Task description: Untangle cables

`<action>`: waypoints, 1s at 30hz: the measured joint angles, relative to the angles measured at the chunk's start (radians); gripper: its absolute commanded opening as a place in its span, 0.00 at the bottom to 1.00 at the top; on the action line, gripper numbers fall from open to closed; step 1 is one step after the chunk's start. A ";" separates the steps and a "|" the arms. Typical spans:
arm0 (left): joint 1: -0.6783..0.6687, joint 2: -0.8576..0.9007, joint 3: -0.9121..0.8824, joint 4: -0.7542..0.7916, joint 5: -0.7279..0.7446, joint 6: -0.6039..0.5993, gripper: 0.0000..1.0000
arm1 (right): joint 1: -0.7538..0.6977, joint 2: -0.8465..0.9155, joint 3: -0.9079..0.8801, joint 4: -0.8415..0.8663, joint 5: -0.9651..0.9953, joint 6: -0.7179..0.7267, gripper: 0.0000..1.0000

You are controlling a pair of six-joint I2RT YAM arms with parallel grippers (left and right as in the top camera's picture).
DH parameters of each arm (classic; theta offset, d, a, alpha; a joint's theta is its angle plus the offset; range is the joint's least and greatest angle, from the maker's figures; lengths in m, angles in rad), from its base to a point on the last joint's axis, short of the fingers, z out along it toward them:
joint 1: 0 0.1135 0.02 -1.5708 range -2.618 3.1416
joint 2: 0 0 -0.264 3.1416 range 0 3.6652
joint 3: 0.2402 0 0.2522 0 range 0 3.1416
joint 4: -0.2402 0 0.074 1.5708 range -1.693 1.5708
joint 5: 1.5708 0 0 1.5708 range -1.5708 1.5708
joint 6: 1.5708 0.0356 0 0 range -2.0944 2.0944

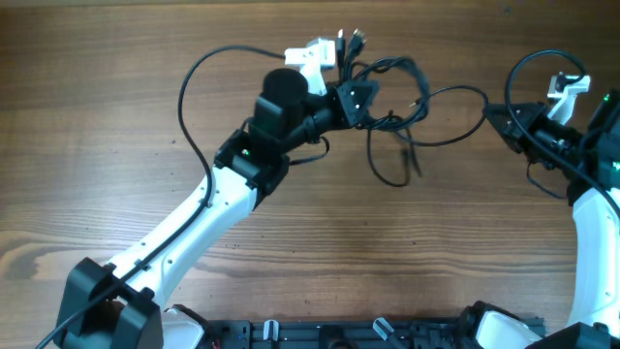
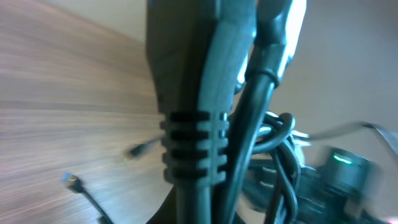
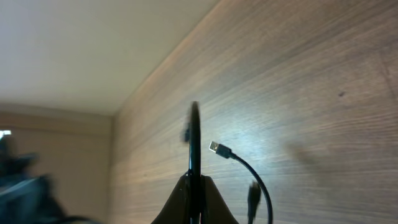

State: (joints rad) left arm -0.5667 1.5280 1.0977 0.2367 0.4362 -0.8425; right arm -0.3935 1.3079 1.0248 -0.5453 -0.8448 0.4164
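**Q:** Where are the cables (image 1: 392,116)?

**A:** I note them as one loose knot held up over the far middle of the table (image 1: 145,78), loops spilling toward my side. One strand runs off to the right.

**Q:** Left pincer (image 1: 355,99)?

**A:** It sits at the left edge of the knot. My left wrist camera is filled by a ribbed plug sleeve (image 2: 194,149) and a cord beside it, both rising from where the fingertips meet, so I log it as clamped narrow on the cables. The fingers themselves are too blurred to trace.

**Q:** Right pincer (image 1: 496,116)?

**A:** It is well apart from the knot, at the right edge. In its wrist view the fingers are pinched together on one thin cord, which stands up from between them.

**Q:** Anything else?

**A:** A USB plug (image 3: 215,148) hangs above the wood just beside that cord, its lead curving down to the right.
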 measured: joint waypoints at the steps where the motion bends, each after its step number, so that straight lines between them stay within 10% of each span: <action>1: 0.011 0.000 0.000 0.026 0.052 -0.010 0.04 | 0.015 0.002 0.000 0.007 0.016 -0.001 0.19; 2: 0.026 0.000 0.000 0.033 0.110 -0.022 0.04 | 0.037 0.006 0.000 0.022 0.025 -0.003 0.56; 4: 0.040 0.000 0.001 -0.024 0.154 -0.034 0.04 | 0.080 0.020 0.000 0.049 0.035 -0.020 0.85; 8: 0.045 0.000 0.001 -0.303 0.126 -0.034 0.04 | 0.145 0.029 -0.001 0.026 0.090 -0.036 0.97; 13: 0.045 0.000 0.000 -0.507 0.028 -0.017 0.04 | 0.150 0.030 0.003 -0.042 0.092 -0.087 0.99; 30: 0.058 0.000 0.000 -0.626 0.008 0.003 0.04 | 0.458 0.015 0.019 -0.042 -0.134 -0.633 0.53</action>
State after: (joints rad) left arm -0.5083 1.5284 1.0981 -0.3897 0.4438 -0.8391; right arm 0.0647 1.3231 1.0439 -0.5869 -0.9791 -0.2165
